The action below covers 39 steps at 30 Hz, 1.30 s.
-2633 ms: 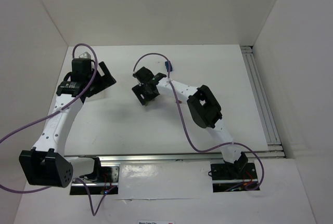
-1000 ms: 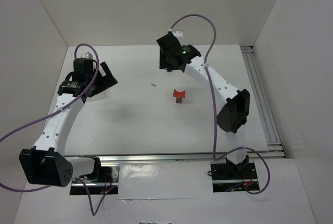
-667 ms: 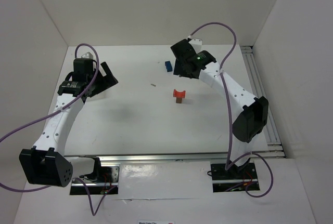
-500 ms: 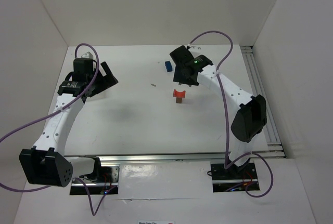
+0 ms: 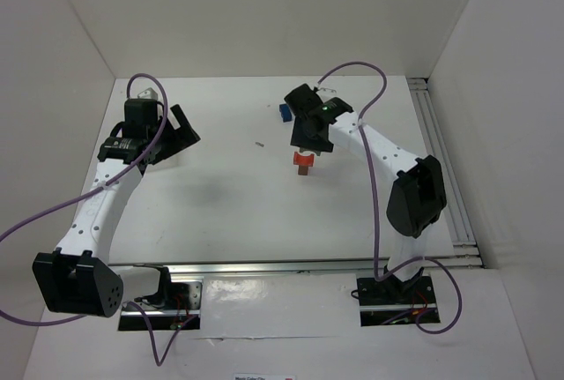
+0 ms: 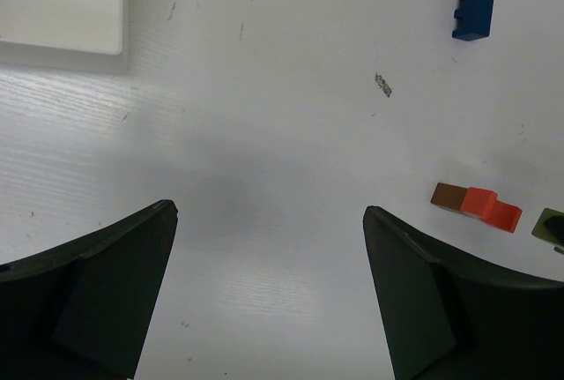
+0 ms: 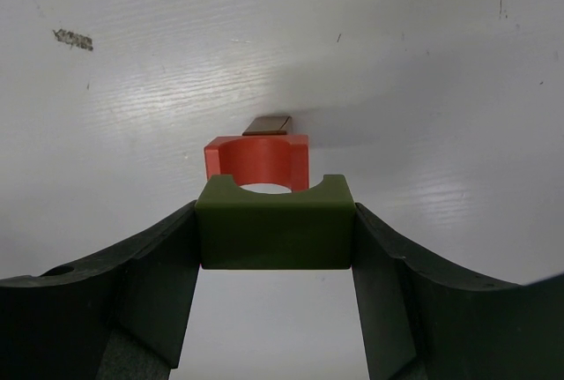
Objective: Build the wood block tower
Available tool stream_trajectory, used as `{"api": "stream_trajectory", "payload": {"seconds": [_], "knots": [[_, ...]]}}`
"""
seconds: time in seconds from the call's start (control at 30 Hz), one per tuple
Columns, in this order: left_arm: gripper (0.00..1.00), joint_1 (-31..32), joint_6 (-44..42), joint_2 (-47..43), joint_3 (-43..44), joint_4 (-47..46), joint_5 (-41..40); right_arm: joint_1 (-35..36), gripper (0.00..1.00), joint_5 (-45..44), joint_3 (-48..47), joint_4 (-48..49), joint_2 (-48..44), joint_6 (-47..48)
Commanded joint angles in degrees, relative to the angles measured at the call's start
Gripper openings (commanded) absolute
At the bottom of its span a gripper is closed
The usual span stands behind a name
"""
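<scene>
The olive green block [image 7: 275, 226] is clamped in the right gripper [image 7: 275, 241], close over the red block [image 7: 256, 158], which sits on the brown block [image 7: 267, 124] at mid-table. The blue block [image 5: 285, 112] lies at eleven o'clock from that stack. The left gripper [image 6: 264, 296] is well apart at nine o'clock, its jaws spread.

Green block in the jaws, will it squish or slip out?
Probably stiff: the green block shows straight edges while squeezed between the right gripper jaws. It likely won't slip, since its flat sides meet them. Set down, it shouldn't roll; it's boxy.
</scene>
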State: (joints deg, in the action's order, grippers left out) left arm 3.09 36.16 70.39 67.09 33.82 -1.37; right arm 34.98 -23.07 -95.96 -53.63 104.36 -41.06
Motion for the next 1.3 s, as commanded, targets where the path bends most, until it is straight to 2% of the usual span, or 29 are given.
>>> {"api": "stream_trajectory", "payload": {"seconds": [0.0, 0.63, 1.27], "knots": [[1.00, 0.2, -0.5, -1.0, 0.4, -2.2, -0.5, -0.3, 0.57, -0.9, -1.8, 2.0, 0.4, -0.9], [1.00, 0.2, -0.5, -0.4, 0.4, -1.7, -0.5, 1.3, 0.57, -3.7, -7.3, -0.8, 5.9, -0.3], [1.00, 0.2, -0.5, -0.4, 0.4, -1.7, -1.0, 1.8, 0.57, -3.8, -5.6, -0.3, 6.4, -0.3]]}}
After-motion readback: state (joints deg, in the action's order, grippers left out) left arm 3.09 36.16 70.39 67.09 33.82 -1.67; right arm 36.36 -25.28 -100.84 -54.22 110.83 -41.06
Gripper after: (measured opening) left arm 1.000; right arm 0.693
